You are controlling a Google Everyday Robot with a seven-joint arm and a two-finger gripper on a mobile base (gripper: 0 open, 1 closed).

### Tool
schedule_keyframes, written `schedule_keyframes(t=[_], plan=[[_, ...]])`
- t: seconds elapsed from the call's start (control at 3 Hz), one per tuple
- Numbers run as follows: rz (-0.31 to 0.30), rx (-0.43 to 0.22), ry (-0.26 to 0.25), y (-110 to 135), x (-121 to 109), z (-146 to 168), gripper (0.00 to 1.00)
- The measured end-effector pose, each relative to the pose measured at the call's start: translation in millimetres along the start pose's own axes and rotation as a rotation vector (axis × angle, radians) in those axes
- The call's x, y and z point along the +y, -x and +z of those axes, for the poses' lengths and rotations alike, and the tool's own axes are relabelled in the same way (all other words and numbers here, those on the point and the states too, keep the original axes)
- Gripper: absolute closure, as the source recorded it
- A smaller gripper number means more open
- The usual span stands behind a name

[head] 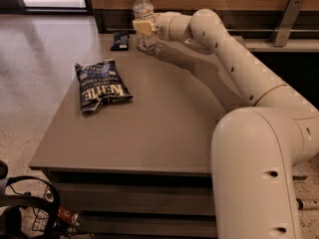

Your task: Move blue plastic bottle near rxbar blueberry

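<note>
Blue plastic bottle (142, 6) is upright at the far edge of the table (164, 128), about twelve o'clock on the grey top, white cap up. The gripper (144, 28) is right on it, clamped around the bottle's middle, with one pale finger (141, 26) lying across the label. Whether the base touches the table or hangs just above it, I cannot tell. The rxbar blueberry (120, 40) lies flat just beside the bottle at its nine o'clock, close but not touching. Down at the bottle's seven o'clock, well apart, the crinkled Kettle chip bag (102, 85) lies face up. The cream arm (234, 59) reaches in from four o'clock, stretched across the table's right side to the bottle.
</note>
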State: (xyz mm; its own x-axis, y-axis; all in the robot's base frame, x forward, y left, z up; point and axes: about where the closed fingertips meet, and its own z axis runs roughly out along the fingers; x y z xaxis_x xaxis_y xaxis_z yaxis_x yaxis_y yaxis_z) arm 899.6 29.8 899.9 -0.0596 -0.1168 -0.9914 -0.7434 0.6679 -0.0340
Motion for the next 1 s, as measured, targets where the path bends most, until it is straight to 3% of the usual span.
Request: schedule_keyframes(t=[0.33, 1.0], plan=[[0.001, 0.001, 0.005, -1.0, 2.5, 2.7, 0.82], [0.003, 0.002, 0.013, -2.6, 7.5, 7.9, 0.35]])
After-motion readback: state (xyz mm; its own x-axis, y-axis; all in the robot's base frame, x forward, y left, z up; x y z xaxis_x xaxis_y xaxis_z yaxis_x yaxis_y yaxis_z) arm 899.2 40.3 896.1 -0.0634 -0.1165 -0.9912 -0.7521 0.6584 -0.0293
